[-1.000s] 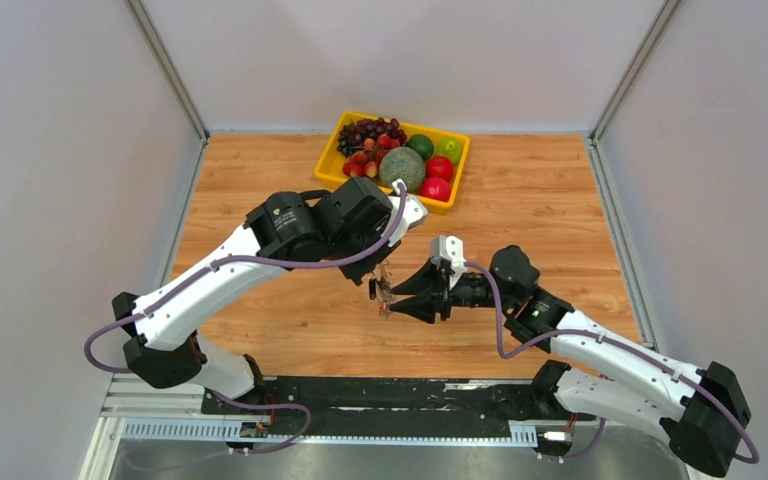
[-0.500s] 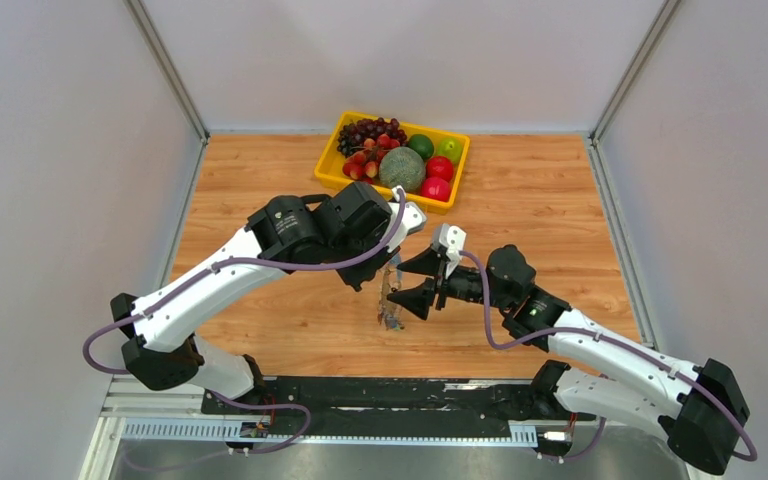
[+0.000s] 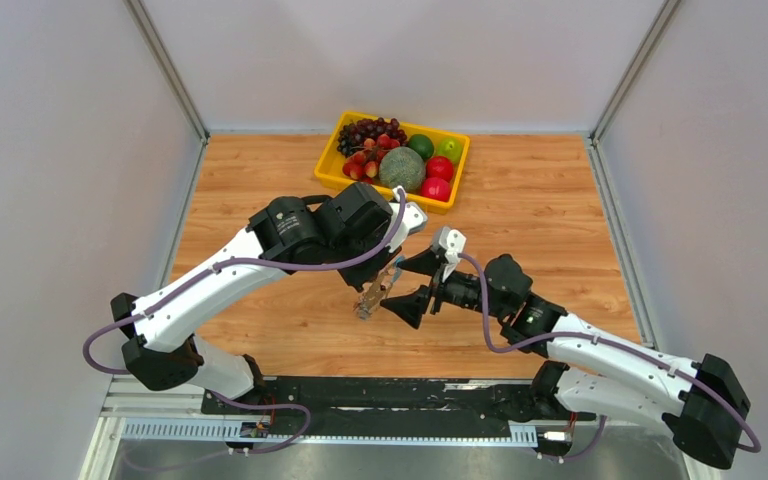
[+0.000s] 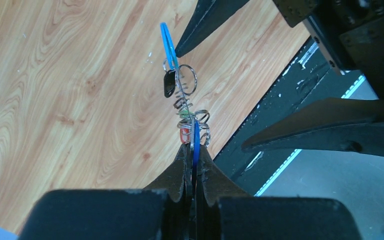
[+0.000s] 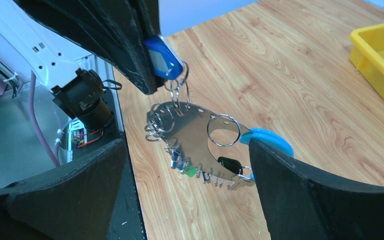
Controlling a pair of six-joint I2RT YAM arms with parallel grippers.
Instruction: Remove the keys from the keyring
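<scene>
The keyring hangs in the air above the desk, between the two arms and clear of the wood. It is a shiny flat piece strung with small split rings. The keys dangle from its lower edge, one black-headed and one green-headed; the others are too crowded to sort out. Its long axis runs away from the left pincer, slanting down toward the near edge of the desk in the overhead view.

The left pincer is clamped tight on a blue tag at the top of the bunch and carries all its weight. The right pincer is spread wide, both fingertips on the same side of the keyring. The far finger's tip sits just beside a second blue loop at the free end, perhaps touching it, though the wrist view does not settle that.

The coming move likely turns on that position: the right pincer faces the bunch broadside and has to close on a single key or ring, not the whole plate. The yellow fruit tray stands well apart at the far edge.
</scene>
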